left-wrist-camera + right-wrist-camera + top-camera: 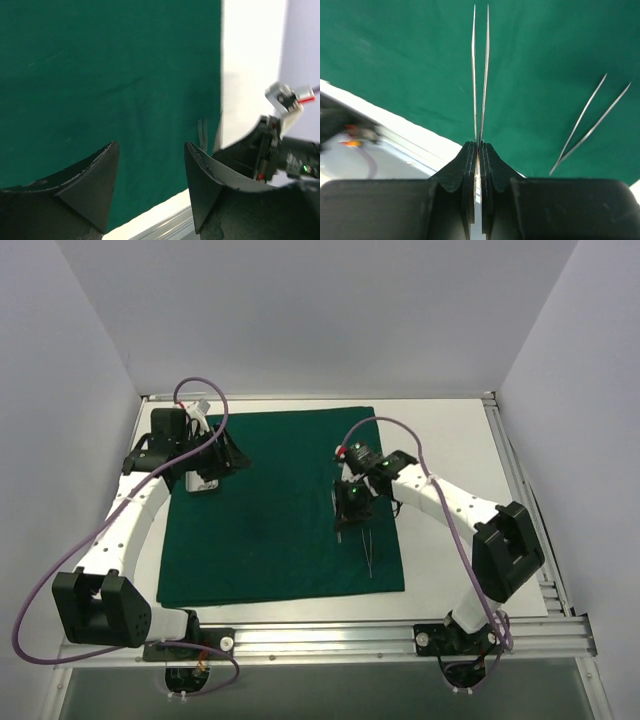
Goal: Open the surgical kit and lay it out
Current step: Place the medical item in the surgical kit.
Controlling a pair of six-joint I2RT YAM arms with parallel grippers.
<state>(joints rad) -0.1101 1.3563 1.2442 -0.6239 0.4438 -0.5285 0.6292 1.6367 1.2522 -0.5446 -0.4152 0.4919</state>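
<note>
The surgical kit's dark green cloth (pixel 280 530) lies spread flat on the table. My right gripper (pixel 348 508) hangs over the cloth's right part, shut on a pair of slim steel tweezers (pixel 480 75) whose two prongs point away from the fingers. A second pair of tweezers (pixel 590 125) lies loose on the cloth just beside it (pixel 369 552). My left gripper (pixel 222 458) is over the cloth's far left area, open with nothing between its fingers (pixel 100 185). A small shiny metal tray (pixel 203 483) shows partly beneath it.
The white tabletop (pixel 450 430) borders the cloth on the right and front. An aluminium rail (pixel 400 635) runs along the near edge. White walls enclose the back and sides. In the left wrist view the right arm (pixel 280 150) stands past the cloth's edge.
</note>
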